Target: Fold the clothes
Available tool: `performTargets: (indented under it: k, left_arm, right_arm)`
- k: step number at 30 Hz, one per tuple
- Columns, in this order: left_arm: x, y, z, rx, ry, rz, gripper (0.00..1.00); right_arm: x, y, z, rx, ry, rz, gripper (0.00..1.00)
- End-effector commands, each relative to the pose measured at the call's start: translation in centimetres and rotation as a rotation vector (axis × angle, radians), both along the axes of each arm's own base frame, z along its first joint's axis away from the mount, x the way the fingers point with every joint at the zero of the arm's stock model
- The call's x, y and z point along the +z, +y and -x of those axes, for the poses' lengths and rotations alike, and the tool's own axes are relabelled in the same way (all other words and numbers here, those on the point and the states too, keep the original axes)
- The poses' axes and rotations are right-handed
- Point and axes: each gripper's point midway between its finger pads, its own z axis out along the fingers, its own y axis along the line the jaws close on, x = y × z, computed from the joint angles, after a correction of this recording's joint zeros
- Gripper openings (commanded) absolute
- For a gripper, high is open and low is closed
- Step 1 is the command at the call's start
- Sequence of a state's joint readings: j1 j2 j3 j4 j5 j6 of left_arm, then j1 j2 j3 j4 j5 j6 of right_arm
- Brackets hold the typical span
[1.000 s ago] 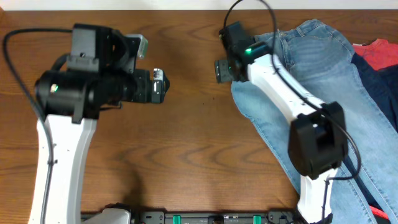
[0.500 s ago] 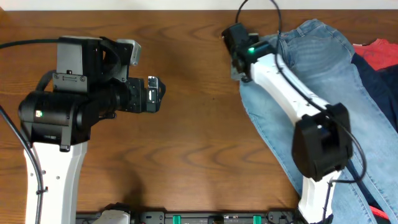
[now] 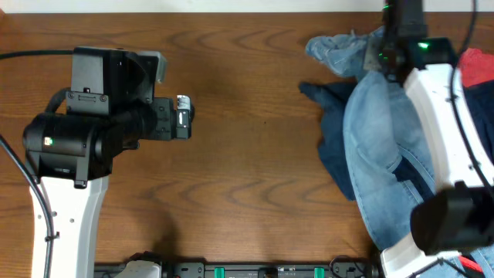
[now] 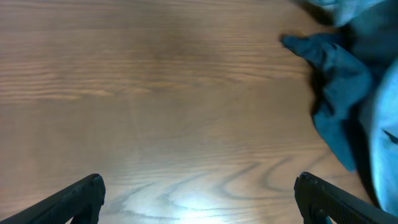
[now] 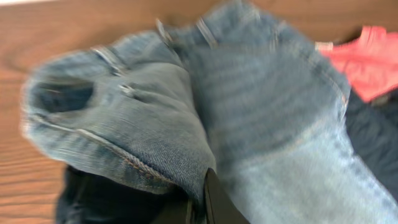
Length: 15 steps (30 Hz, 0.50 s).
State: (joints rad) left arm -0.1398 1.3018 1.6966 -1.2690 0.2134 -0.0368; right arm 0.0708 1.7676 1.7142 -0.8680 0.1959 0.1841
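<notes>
While the right pincer (image 5: 200, 202) pinches a bunched fold of the jeans (image 3: 378, 147) at the far right, above the navy garment (image 3: 330, 127) and near the red T-shirt (image 3: 477, 71), the left pincer (image 4: 199, 196) hangs spread wide over the tabletop (image 3: 255, 177).

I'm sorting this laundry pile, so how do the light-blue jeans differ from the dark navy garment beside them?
Colour: the jeans are pale denim, the navy garment far darker. Position: the jeans are bunched on top, the navy garment under them, showing at their left. Grip: the right hand is shut on the jeans; nothing holds the navy garment. The navy garment is crumpled on the table; the jeans are partly lifted off it.
</notes>
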Motion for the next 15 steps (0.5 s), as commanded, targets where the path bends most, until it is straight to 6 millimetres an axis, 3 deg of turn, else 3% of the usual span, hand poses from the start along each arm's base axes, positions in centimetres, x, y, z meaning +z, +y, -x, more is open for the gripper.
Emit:
performTargets:
  k: [1, 4, 6, 9, 12, 15]
  left_arm:
    - [1.3, 2.3, 0.0, 0.142, -0.041, -0.033, 0.98]
    - [2.8, 3.8, 0.2, 0.224, -0.083, -0.012, 0.98]
    - [4.3, 5.1, 0.6, 0.283, -0.129, -0.001, 0.98]
    - [6.7, 6.9, 1.5, 0.362, -0.207, 0.007, 0.98]
    - [9.0, 8.7, 2.7, 0.431, -0.287, 0.0, 0.98]
    - [10.5, 10.1, 4.0, 0.492, -0.344, -0.017, 0.98]
  right_arm:
    - [6.0, 1.6, 0.8, 0.127, -0.155, -0.062, 0.05]
    - [9.8, 4.9, 1.5, 0.247, -0.265, -0.155, 0.04]
    - [12.4, 8.9, 2.5, 0.387, -0.335, -0.244, 0.04]
    - [15.3, 17.0, 5.5, 0.636, -0.384, -0.404, 0.04]
    - [15.2, 26.0, 10.2, 0.874, -0.33, -0.496, 0.05]
    - [12.7, 33.7, 15.7, 1.052, -0.22, -0.495, 0.11]
